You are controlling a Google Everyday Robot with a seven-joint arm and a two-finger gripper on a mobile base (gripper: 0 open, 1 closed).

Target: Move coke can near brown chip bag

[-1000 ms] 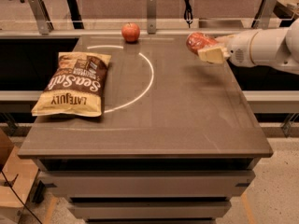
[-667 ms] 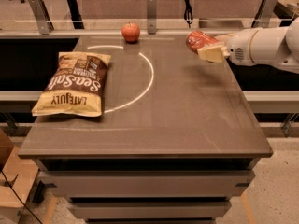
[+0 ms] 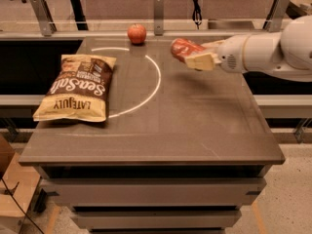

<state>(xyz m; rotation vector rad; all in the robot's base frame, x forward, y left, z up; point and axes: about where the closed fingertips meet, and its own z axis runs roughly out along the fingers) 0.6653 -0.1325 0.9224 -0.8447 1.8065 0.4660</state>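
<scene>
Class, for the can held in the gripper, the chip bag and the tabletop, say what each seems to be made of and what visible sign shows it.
The coke can, held by the gripper above the table's far right: probably thin metal, shiny red print. The brown chip bag: likely plastic film, crinkled, slightly shiny. The table: dark matte top, perhaps laminate.

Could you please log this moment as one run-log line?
gripper: shut on small red-orange aluminium coke can, held above grey table | large flat brown chip bag: on table, apart from can
</scene>
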